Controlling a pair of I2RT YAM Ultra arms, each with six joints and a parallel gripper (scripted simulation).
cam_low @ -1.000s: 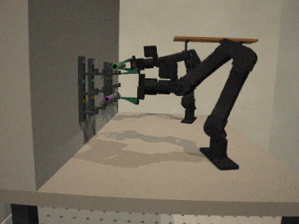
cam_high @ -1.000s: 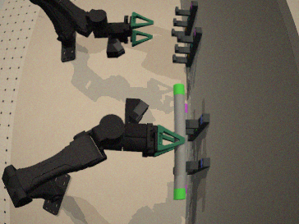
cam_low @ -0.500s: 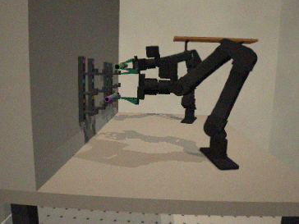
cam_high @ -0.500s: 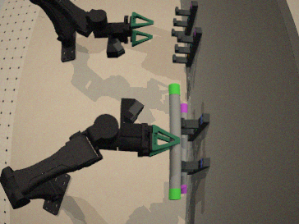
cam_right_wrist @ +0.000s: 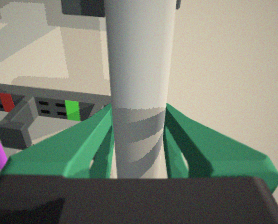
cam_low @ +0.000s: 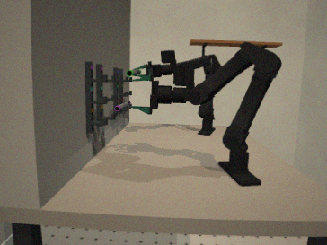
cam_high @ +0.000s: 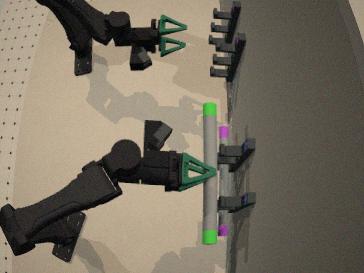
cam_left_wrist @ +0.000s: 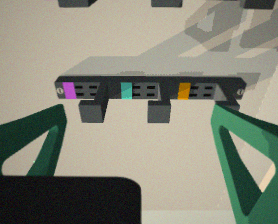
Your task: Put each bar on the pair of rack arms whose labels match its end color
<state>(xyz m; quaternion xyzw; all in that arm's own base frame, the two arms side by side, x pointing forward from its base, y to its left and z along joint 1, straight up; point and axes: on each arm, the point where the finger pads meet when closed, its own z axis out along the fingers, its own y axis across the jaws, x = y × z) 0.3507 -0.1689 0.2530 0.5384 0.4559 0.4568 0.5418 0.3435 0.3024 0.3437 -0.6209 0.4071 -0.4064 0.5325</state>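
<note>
The green-ended bar is level in front of the right rack. My right gripper is shut on its grey middle. The thinner magenta-ended bar lies across the right rack's arms, seemingly the lowest pair; one end shows in the right wrist view. Green and red labels show there. My left gripper is open and empty, short of the left rack, whose arms are bare. Its labels are magenta, teal and orange, top to bottom.
The dark wall panel stands right behind both racks. The green-ended bar spans wider than the right rack's two uprights. The two arms stand apart, side by side. A brown board shows high behind the arms in the exterior view.
</note>
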